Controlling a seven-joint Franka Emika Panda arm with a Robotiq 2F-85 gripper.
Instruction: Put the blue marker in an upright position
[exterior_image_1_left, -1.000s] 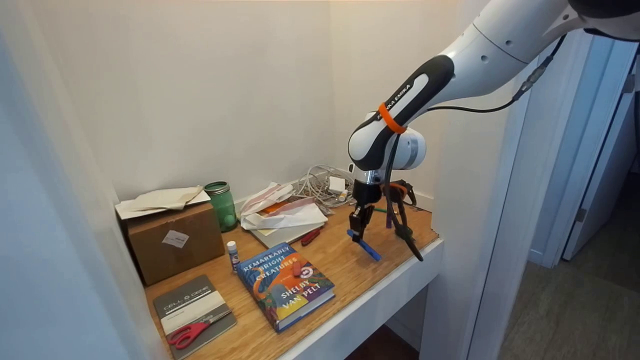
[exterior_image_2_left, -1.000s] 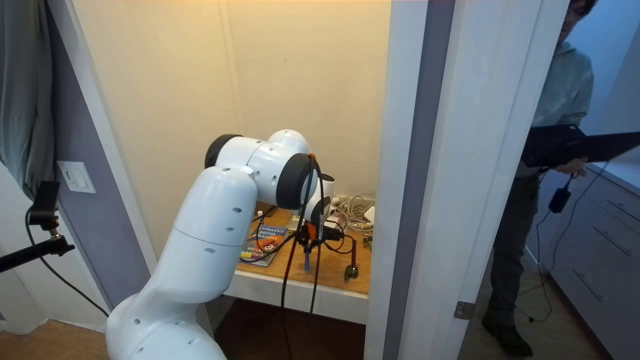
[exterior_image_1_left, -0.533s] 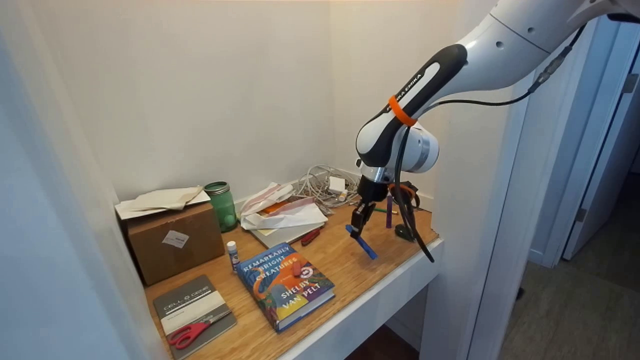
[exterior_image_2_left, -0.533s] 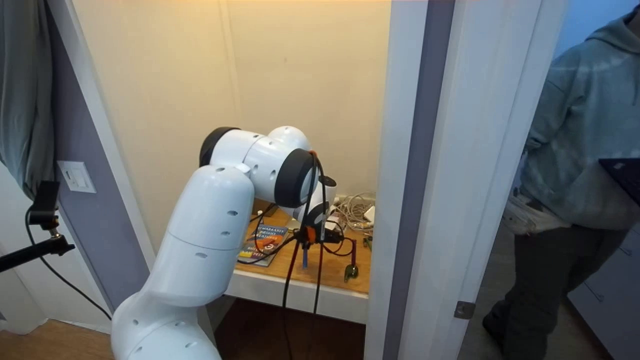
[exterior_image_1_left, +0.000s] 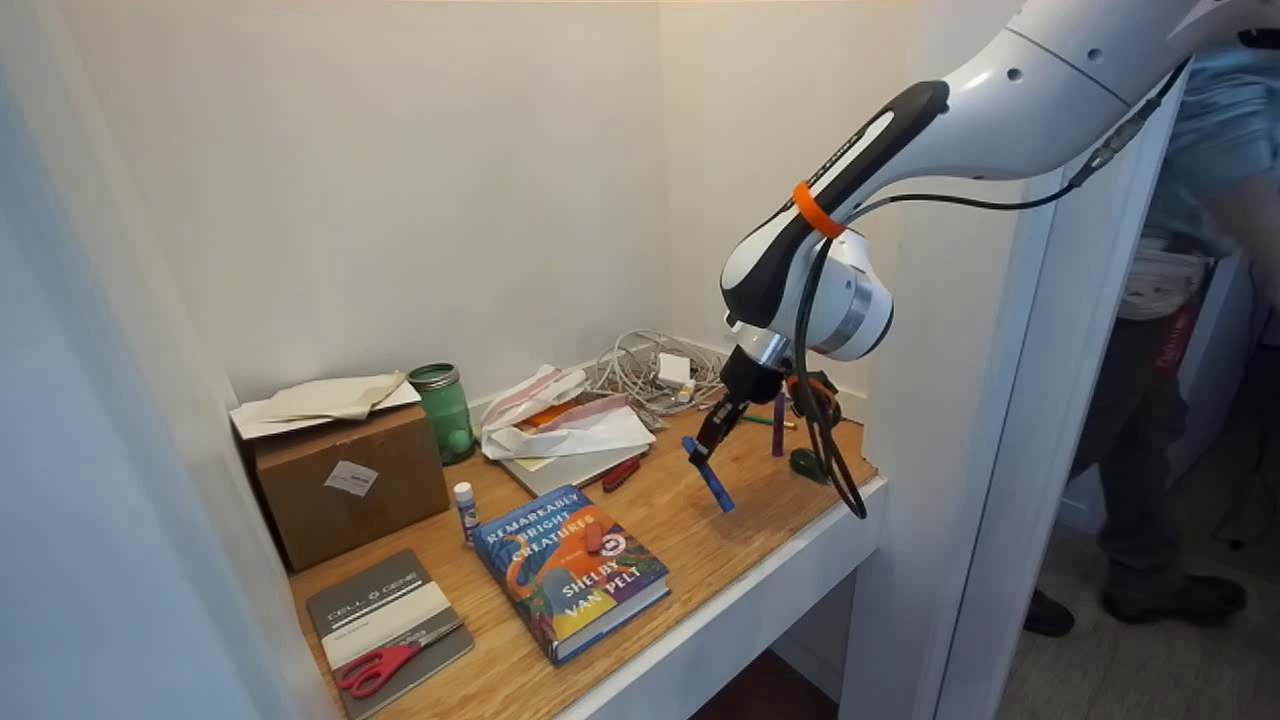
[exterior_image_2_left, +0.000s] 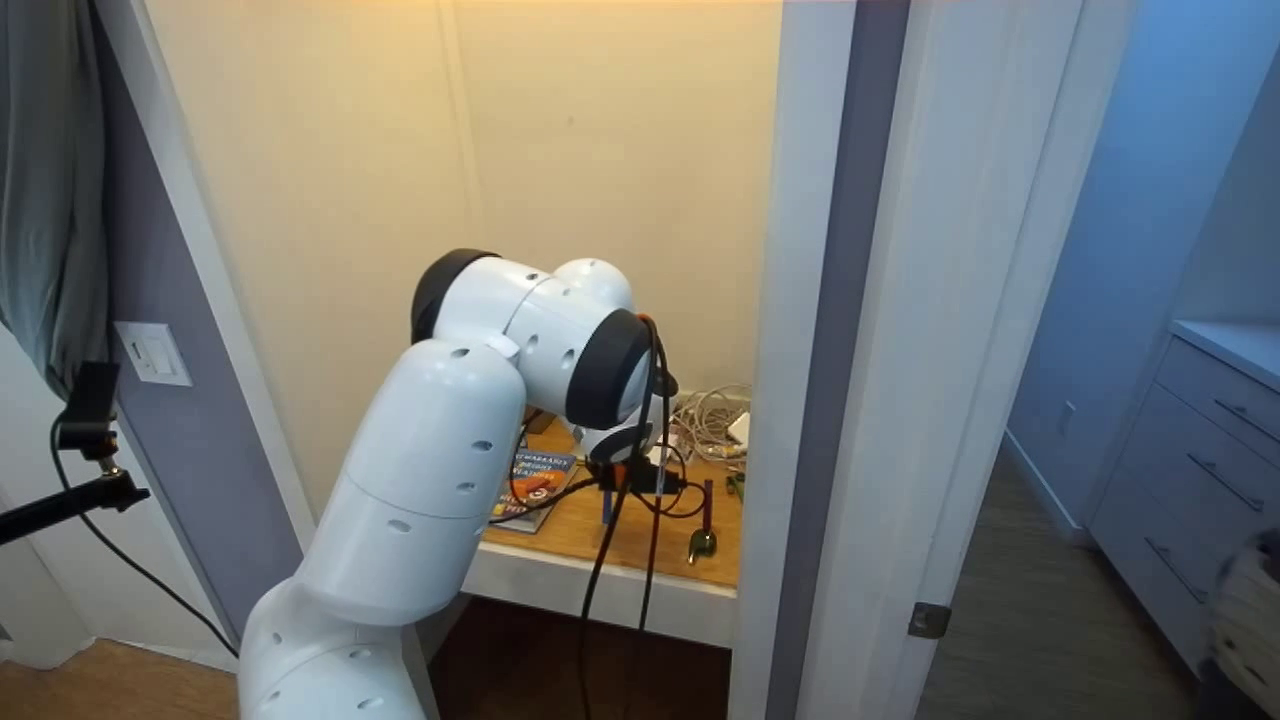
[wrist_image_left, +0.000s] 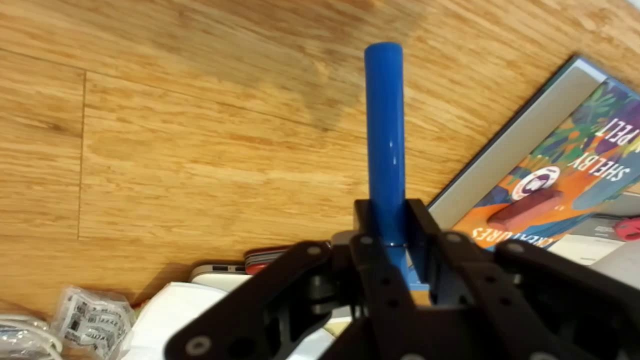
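Clamping down on the blue marker (wrist_image_left: 385, 125), the end effector (wrist_image_left: 390, 215) has it toward its upper end, with most of the barrel sticking out below at a slant. In both exterior views it's hanging over the tabletop (exterior_image_1_left: 690, 550), closer to the right edge than the left if you face the front edge, and the lower tip looks clear of the wood. The book (exterior_image_1_left: 560, 580) lies near the front edge, left of the marker, with a little reddish block (exterior_image_1_left: 594, 538) on its cover. By the left edge there's a gray notebook (exterior_image_1_left: 362, 590) with red scissors (exterior_image_1_left: 378, 671) on it. Box (exterior_image_1_left: 350, 510) in the back left corner, green jar (exterior_image_1_left: 442, 412) right beside it, white cables (exterior_image_1_left: 640, 382) piled in the back right corner. Some purple stick (exterior_image_1_left: 779, 425) stands upright toward the right edge.
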